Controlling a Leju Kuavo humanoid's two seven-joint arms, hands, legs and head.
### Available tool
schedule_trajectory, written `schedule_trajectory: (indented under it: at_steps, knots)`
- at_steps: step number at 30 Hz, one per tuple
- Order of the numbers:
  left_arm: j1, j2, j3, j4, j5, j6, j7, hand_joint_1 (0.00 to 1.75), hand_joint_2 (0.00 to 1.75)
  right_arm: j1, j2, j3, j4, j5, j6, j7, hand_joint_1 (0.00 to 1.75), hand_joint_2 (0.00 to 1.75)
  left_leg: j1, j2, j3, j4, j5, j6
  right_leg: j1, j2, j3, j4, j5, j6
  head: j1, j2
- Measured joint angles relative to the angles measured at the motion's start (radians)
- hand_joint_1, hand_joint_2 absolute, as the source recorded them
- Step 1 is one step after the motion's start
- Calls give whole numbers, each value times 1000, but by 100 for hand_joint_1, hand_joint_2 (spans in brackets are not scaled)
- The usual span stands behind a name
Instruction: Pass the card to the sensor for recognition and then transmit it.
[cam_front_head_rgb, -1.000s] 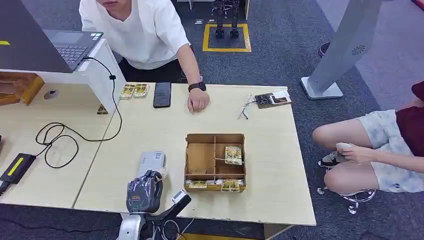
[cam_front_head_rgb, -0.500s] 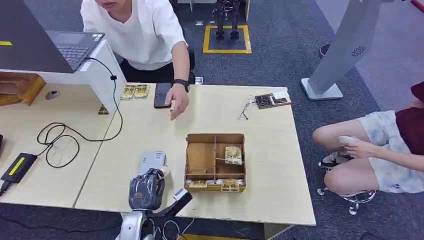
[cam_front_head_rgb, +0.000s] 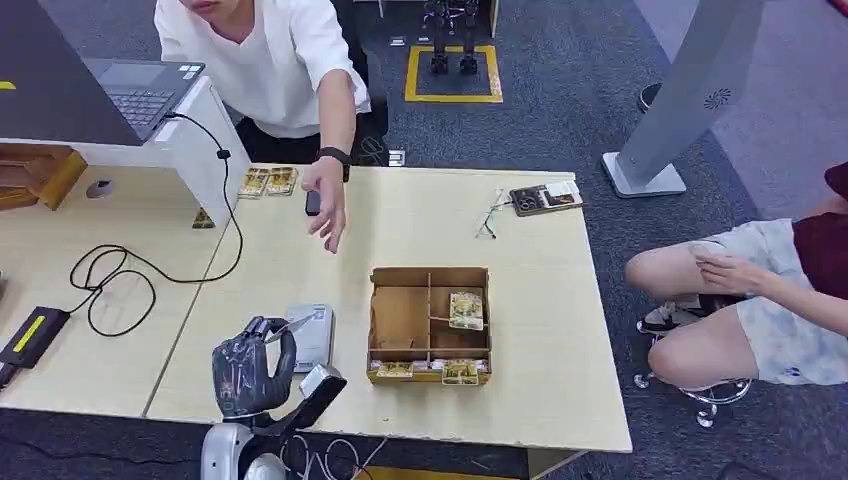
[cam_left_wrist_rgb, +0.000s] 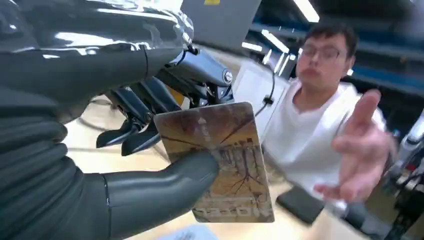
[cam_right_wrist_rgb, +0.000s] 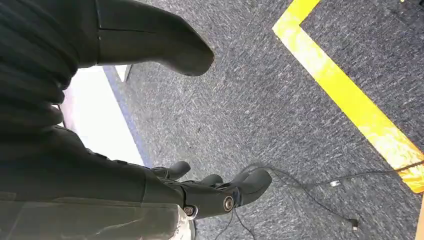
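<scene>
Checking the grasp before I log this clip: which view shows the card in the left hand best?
The left wrist view: the card is large there, its printed face readable, pinched between the thumb and fingers of the left hand. The head view gives a thin pale sliver above that hand. The right wrist view looks at carpet.

The card pinched in the left hand carries a printed word along one edge, seen upside down and blurred; it looks like "HOTEL", though I can't be sure. Nothing else around here has lettering I can read.
</scene>
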Motion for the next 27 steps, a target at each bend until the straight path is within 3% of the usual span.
schedule_trajectory:
  at_steps: [13, 22, 27]
  knots:
    - [6, 0, 18, -91, -3, 0, -16, 175, 175, 0, 0, 0, 1, 3, 0, -1, 0, 175, 0, 0, -2, 0, 0, 0, 0, 0, -2, 0, 0, 0, 0, 0]
    - [-29, 0, 50, -82, -35, -1, 5, 175, 175, -1, 0, 3, 1, 3, 0, -5, 0, 175, 0, 0, -2, 0, 0, 0, 0, 0, -2, 0, 0, 0, 0, 0]
    - [-104, 1, 71, -30, -52, -1, 56, 175, 175, -2, 0, 11, 1, 3, 0, -4, 0, 175, 0, 0, -2, 0, 0, 0, 0, 0, -2, 0, 0, 0, 0, 0]
